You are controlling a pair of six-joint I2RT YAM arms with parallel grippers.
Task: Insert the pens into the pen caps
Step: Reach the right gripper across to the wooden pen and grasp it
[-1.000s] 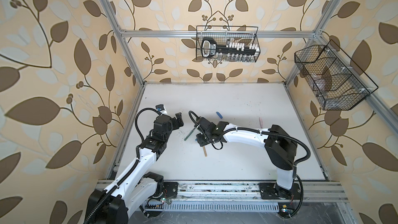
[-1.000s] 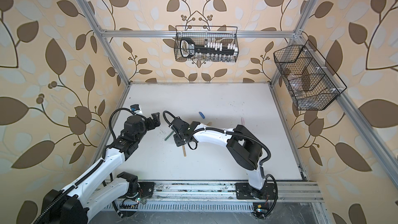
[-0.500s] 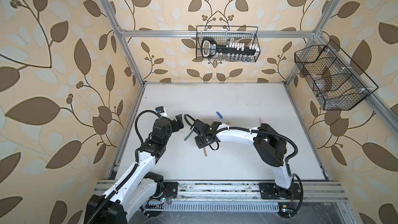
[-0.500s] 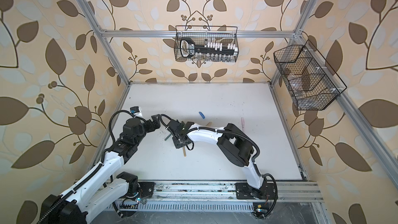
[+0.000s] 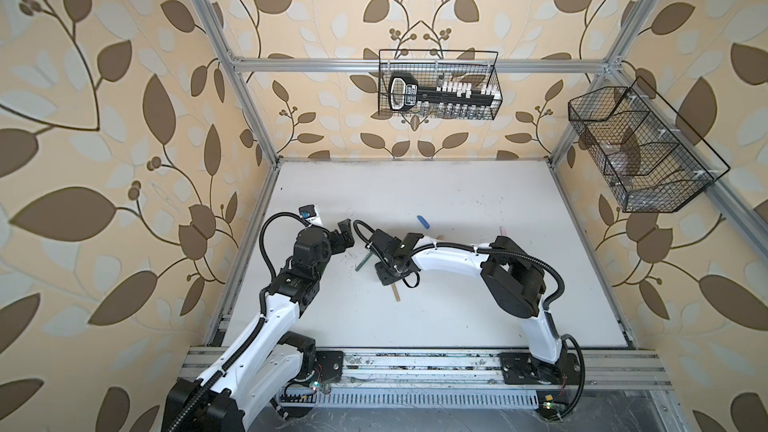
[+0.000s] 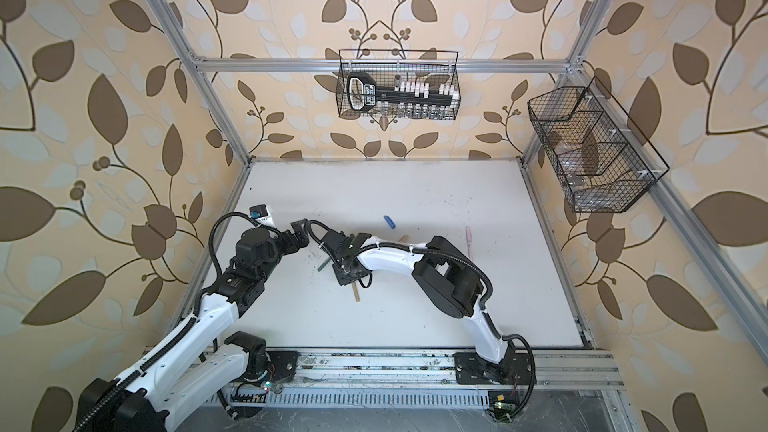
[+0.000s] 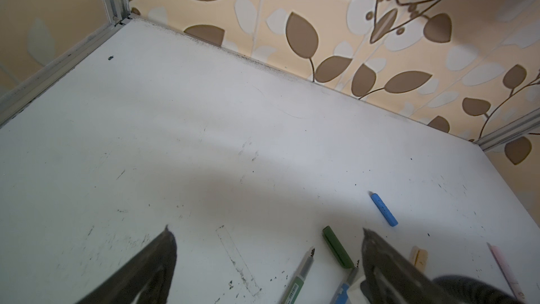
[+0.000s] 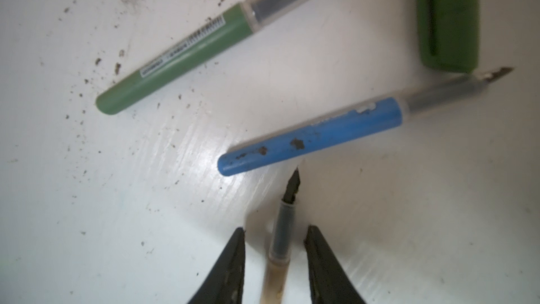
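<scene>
While the left gripper (image 7: 266, 231) hangs wide open over the white table (image 7: 204, 112), nothing between its fingers (image 7: 163, 252), the action is all on the other side! The right gripper (image 8: 274, 229) is down low, straddling the tan pen (image 8: 281, 241). There's one finger either side of the clear section just behind the nib, and table shows through on both sides. So the jaws are apart, not pinching, and the pen lies flat on the table.

Its dark tip points straight at the side of the blue pen's barrel. It sits just beside it, and whether they touch I cannot tell. The blue pen lies uncapped, its own nib just beside the green cap (image 8: 447, 16). The green pen (image 8: 181, 54), uncapped too, lies roughly parallel to the blue one and apart from it.

In both top views the tan barrel pokes out from under the right wrist. Further back, the blue cap (image 5: 423, 221) lies on its own. The tan cap (image 7: 419, 255) lies near it, and the pink pen (image 6: 468, 238) lies well apart, over on the right side of the table.
</scene>
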